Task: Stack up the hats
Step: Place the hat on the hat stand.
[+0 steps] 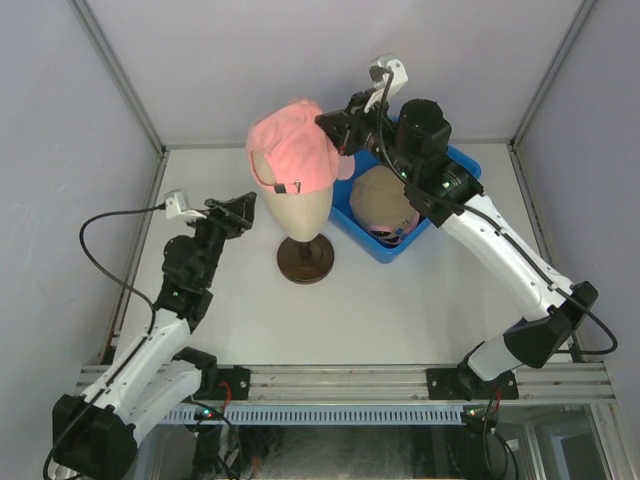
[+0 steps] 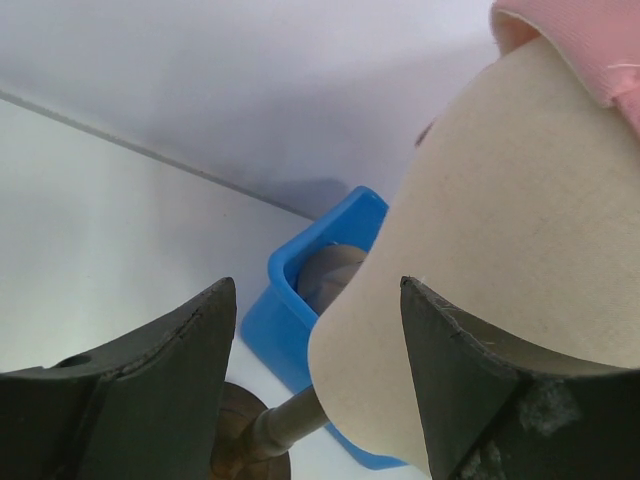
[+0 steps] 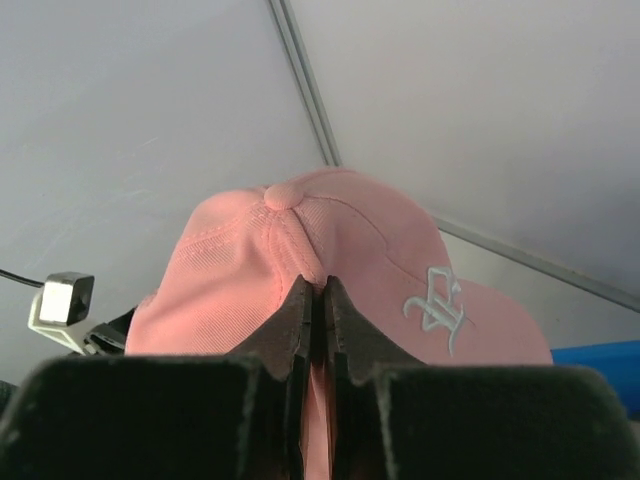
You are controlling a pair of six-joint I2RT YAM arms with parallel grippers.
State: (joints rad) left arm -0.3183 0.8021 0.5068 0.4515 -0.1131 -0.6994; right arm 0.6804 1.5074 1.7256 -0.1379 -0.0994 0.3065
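A: Where do we have the pink cap (image 1: pixel 293 145)?

B: In the upper middle of the overhead view. It sits on the dummy head (image 1: pixel 300 215) with its brim toward the right, over the blue bin (image 1: pixel 345 225). Our right gripper (image 1: pixel 335 128) is at the cap's right side, clenched. In its wrist view the fingers (image 3: pixel 290 330) meet on a fold of the crown just below the top button, so we judge it is grasping the cloth to seat or shift the cap.

A: And our left gripper (image 1: pixel 238 212)?

B: Left of centre, released, jaws wide. In its wrist view the head bulges in from the right, close to one finger. We can't tell whether they touch. We reckon it waits there to steady the head while the other arm tugs the cloth.

A: Other caps?

B: A tan cap (image 1: pixel 385 200) lies in the bin, right of the head, with something pink under it. We think the head is where the stack gets built, so that cap waits within the right arm's reach.

A: Risk?

B: The head stands on a thin stem and a round base (image 1: pixel 305 260). A hard pull could tip it.
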